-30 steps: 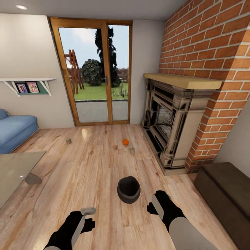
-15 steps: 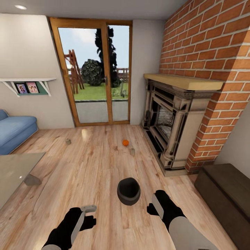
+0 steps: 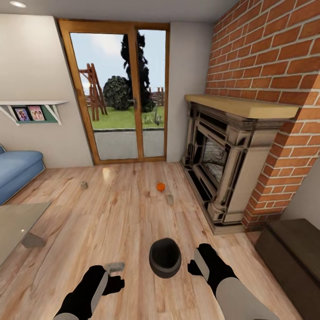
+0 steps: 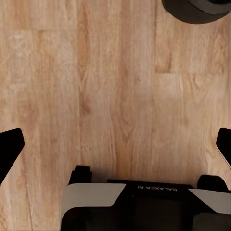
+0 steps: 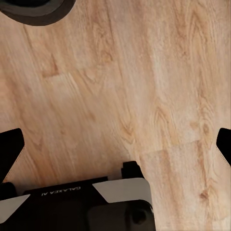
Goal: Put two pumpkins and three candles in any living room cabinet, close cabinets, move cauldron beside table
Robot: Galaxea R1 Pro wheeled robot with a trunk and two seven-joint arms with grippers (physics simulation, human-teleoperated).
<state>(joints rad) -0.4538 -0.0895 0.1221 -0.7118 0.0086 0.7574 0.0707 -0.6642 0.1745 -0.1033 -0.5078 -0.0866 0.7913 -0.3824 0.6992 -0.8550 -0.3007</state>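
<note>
Both grippers, left (image 3: 116,268) and right (image 3: 192,268), hang empty with fingers wide apart. Directly ahead sits the cauldron (image 3: 165,257); rolling toward the pumpkin (image 3: 160,186) and candle (image 3: 170,200) could knock it.

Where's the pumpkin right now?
In the head view the pumpkin sits on the wood floor ahead, just left of the fireplace, with a candle right beside it, beyond the cauldron.
</note>
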